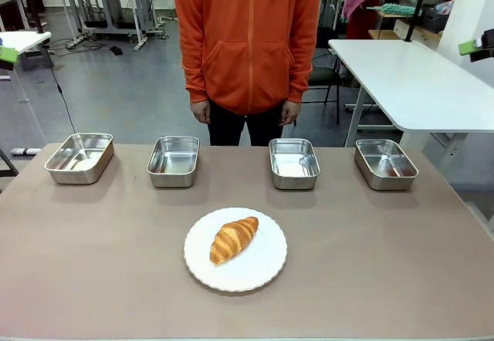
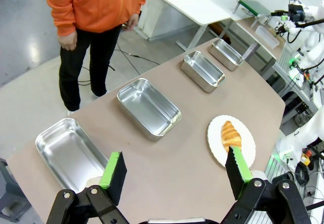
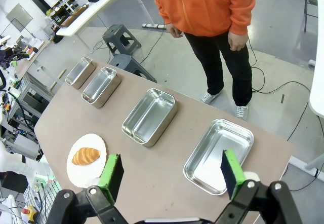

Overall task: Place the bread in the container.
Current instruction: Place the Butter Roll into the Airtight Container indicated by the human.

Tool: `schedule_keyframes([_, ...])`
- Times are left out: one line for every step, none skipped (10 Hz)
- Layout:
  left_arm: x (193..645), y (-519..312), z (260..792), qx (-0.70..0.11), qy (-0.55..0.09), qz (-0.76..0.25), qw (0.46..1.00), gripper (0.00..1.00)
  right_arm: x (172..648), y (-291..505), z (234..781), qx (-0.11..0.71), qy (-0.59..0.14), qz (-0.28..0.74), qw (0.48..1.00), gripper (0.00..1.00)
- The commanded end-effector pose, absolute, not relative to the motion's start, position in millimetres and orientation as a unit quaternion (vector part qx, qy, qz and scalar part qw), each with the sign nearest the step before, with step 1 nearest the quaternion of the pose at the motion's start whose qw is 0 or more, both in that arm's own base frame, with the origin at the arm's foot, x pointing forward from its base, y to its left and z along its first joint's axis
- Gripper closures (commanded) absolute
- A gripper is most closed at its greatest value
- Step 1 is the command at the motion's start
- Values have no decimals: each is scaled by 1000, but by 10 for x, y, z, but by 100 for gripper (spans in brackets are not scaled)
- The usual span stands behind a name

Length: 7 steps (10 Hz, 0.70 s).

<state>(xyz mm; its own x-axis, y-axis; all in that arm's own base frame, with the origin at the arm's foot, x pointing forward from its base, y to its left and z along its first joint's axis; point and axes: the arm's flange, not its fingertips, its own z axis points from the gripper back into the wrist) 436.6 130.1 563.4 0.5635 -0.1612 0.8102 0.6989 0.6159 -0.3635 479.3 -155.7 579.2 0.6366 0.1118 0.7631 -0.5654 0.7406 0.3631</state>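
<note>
Right gripper (image 3: 171,154) spread wide; bread (image 3: 86,156) well apart.

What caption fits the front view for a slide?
Croissant on white plate, four steel pans in a row behind, person standing opposite.

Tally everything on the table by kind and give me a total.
Stainless-steel pans: 4
White plate: 1
Croissant: 1
Total: 6
</note>
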Motion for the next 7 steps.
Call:
schedule_keyframes([4362, 1311, 5652, -352, -392, -263, 808, 0, 4783, -1534, 5817, 300, -381, 200, 851, 0])
schedule_keyframes([4362, 1311, 5652, -352, -392, -263, 808, 0, 4783, -1534, 5817, 300, -381, 200, 851, 0])
schedule_keyframes([4362, 1311, 5652, -352, -392, -263, 808, 0, 4783, -1534, 5817, 300, -381, 200, 851, 0])
schedule_keyframes([4362, 1311, 5652, -352, -392, -263, 808, 0, 4783, -1534, 5817, 300, -381, 200, 851, 0])
schedule_keyframes([4362, 1311, 5652, -352, -392, -263, 808, 0, 4783, -1534, 5817, 300, -381, 200, 851, 0])
schedule_keyframes([4362, 1311, 5652, -352, -392, -263, 808, 0, 4783, -1534, 5817, 300, -381, 200, 851, 0])
schedule_keyframes([4362, 1311, 5652, -352, -392, -263, 808, 0, 4783, -1534, 5817, 300, -381, 200, 851, 0])
